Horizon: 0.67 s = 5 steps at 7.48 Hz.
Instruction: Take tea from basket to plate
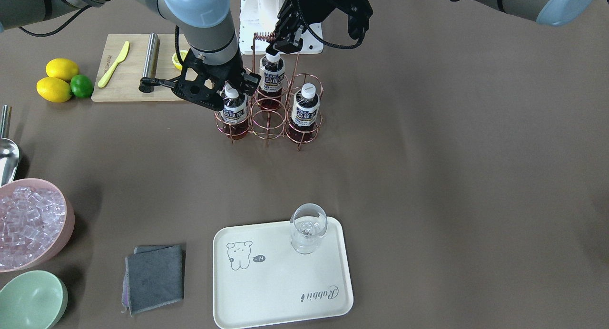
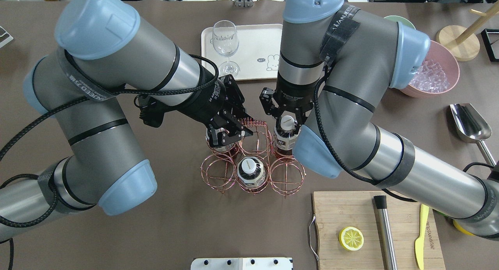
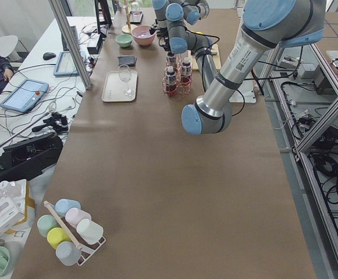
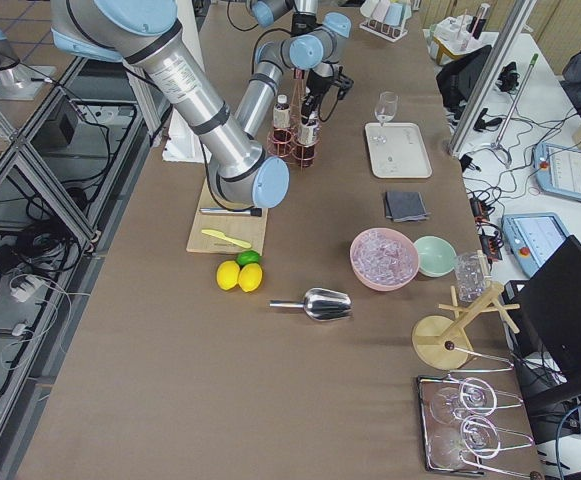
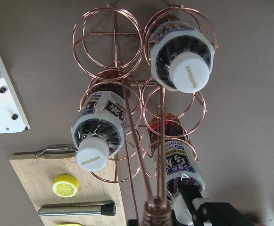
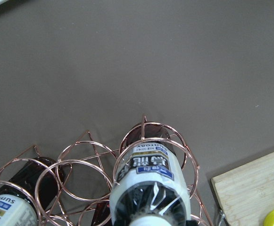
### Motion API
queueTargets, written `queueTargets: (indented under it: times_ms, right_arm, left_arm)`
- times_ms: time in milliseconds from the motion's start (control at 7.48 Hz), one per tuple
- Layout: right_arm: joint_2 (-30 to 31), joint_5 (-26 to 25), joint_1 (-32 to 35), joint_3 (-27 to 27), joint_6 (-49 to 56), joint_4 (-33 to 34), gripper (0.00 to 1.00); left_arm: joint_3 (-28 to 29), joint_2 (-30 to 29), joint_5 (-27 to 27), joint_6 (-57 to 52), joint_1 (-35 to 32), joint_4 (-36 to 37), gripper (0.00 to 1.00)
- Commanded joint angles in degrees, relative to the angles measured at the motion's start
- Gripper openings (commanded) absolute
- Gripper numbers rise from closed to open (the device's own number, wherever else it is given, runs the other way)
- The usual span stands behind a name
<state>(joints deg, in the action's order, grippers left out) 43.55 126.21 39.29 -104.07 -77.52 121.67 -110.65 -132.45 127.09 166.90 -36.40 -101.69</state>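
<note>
White-capped tea [image 6: 148, 186] stands upright, dark red-brown, in copper basket [image 2: 218, 171].

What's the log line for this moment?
right gripper: open around tea; tea: in basket; left gripper: over basket; plate: no tea

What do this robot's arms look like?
The left arm and right arm are grey metal tubes with pale blue joint caps, black rings and black lettered straps. Black cables run to the black left tool and right tool.
</note>
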Motion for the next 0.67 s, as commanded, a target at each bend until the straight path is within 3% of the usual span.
queueTargets:
  times_ms: [0,134,267,534]
  right_arm:
    - [-0.04,-1.48,0.0,-0.52,0.0,0.23,0.63]
    - [-0.04,-1.75,0.0,-0.87,0.0,0.23,0.68]
    - [-0.04,-2.45,0.0,-0.96,0.0,0.23,0.6]
    - [-0.04,-2.46,0.0,-1.48,0.0,0.23,0.23]
  left_arm:
    - [-0.09,0.0,0.09,0.17,-0.07,0.0,0.0]
    - [-0.01,0.09,0.09,0.26,-0.08,-0.17,0.0]
    - [-0.01,0.09,0.09,0.26,-0.08,-0.18,0.0]
    - [-0.09,0.18,0.09,0.26,-0.08,-0.18,0.0]
